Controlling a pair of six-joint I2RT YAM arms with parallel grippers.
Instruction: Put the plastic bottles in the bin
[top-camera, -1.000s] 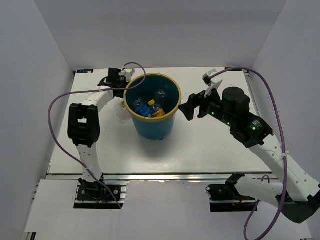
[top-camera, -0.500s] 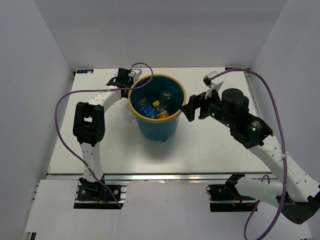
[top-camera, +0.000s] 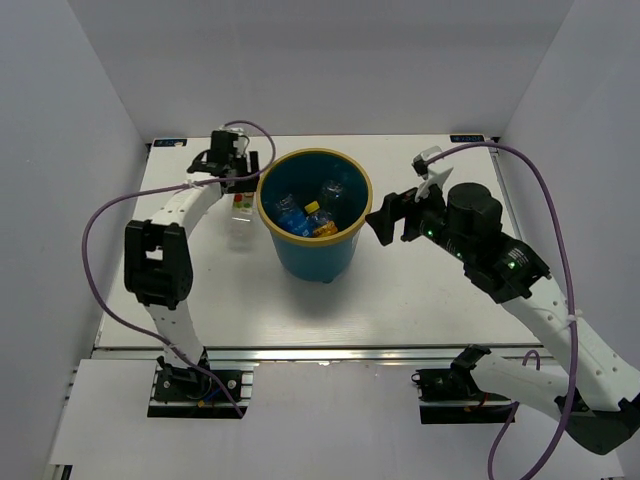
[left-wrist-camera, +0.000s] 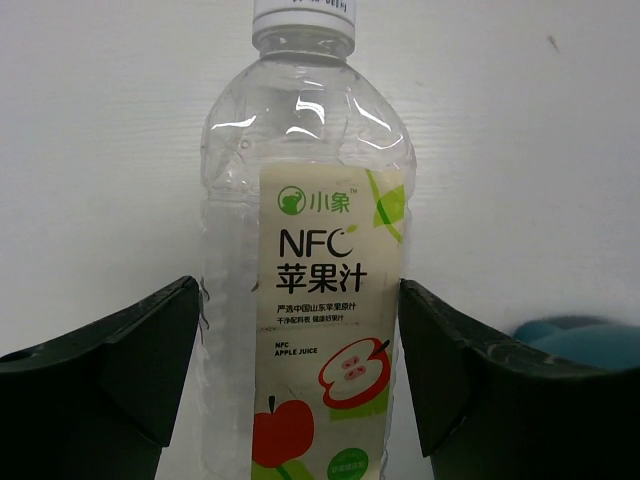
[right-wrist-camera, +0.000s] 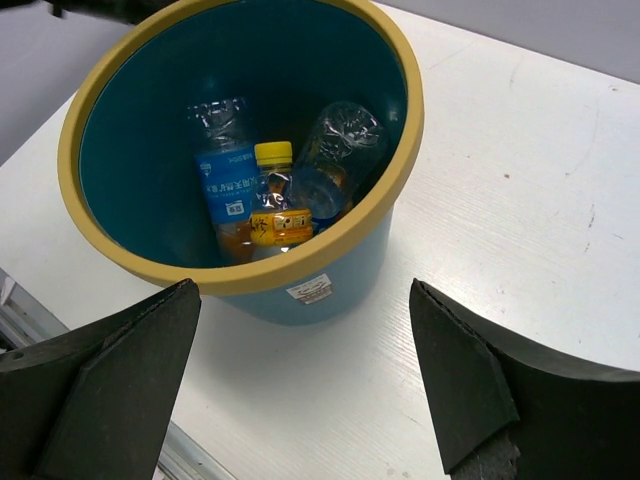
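The last bottle outside the bin, a clear apple-juice bottle (left-wrist-camera: 305, 150) with a white-green label, was held up just left of the bin (top-camera: 313, 151) over the far side of the surface (top-camera: 420, 290). The left end effector (left-wrist-camera: 300, 295) had a finger against each flank of it, apparently closed on it, though how firmly could not be told. The contact looked to fall on the labelled body rather than the stiffer neck. The thin, empty wall could therefore buckle or twist between the pads, and the bottle might rotate or slide out while raised. The bin's yellowish rim stood much higher than the bottle and very near it. A shallow lift would likely knock the bottle or the wrist against the rim, which could push the bin across the surface or tip it. The bin looked light, holding only several other bottles (right-wrist-camera: 275, 215), among them a blue-labelled one and an orange one. The left arm was stretched far forward, so it probably had little spare reach for a tall, clean arc. The purple cable (top-camera: 165, 195) looping beside the arm could also drag. The right end effector (top-camera: 385, 215) hung spread wide and held nothing, just right of the bin and facing it. A shoved bin might run into those fingers.
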